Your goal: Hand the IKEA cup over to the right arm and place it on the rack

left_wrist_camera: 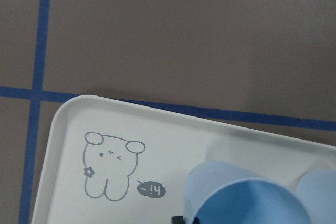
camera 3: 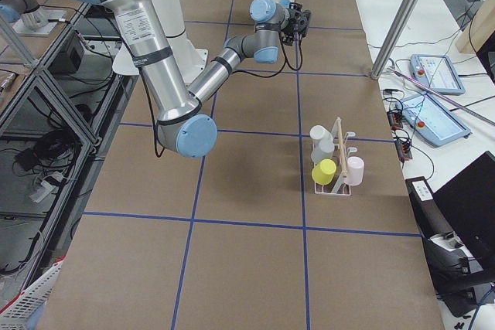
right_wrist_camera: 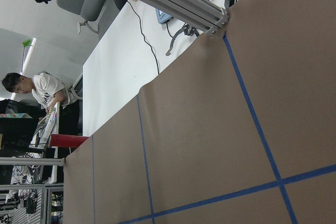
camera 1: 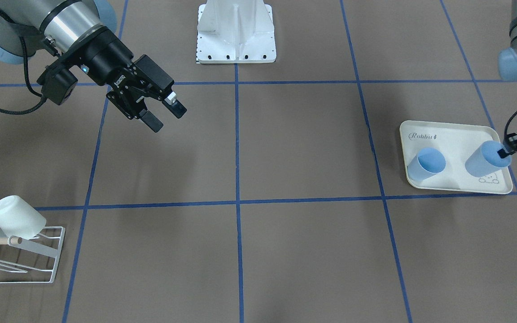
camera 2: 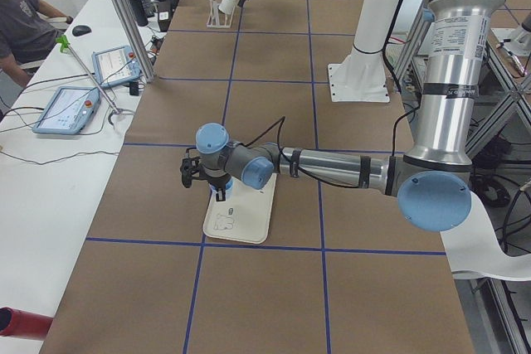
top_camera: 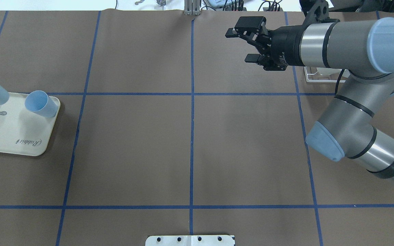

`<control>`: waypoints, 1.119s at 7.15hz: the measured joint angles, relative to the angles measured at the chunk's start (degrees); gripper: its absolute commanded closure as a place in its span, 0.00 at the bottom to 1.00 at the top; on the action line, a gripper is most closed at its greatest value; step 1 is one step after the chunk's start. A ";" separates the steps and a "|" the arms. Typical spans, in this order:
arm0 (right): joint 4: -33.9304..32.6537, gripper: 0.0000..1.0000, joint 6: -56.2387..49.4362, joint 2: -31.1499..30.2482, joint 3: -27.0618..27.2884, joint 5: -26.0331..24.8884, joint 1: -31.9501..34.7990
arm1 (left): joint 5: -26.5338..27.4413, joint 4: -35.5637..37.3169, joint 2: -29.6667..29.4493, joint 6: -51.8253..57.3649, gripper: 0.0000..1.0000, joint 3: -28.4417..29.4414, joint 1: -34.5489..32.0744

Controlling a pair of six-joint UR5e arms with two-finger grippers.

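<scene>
Tray (camera 1: 451,134) carries IKEA cup (camera 1: 487,160), second blue cup (camera 1: 427,164) beside.

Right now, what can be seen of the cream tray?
The cream tray is rectangular, round-cornered, low-rimmed, plastic-looking. It bears the word Rabbit at one corner and a line-drawn rabbit at the opposite one. It lies flat on the brown table cover. A blue cup stands on it; a second blue cup is at its rabbit end, the left pincer at its rim.
</scene>
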 measured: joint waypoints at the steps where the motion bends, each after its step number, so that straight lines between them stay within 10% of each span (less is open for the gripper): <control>1: 0.02 0.00 0.00 -0.06 -0.01 0.01 -0.02 | 0.23 3.10 -1.21 -0.89 1.00 -1.33 -2.81; 5: 2.77 0.00 3.08 -0.12 -0.05 0.08 -0.36 | 1.68 2.03 -9.35 -23.90 1.00 -4.32 -3.93; 8: 6.24 0.00 8.43 -0.11 -0.32 -0.02 -0.89 | 2.85 -18.71 -10.54 -54.12 1.00 -5.07 2.19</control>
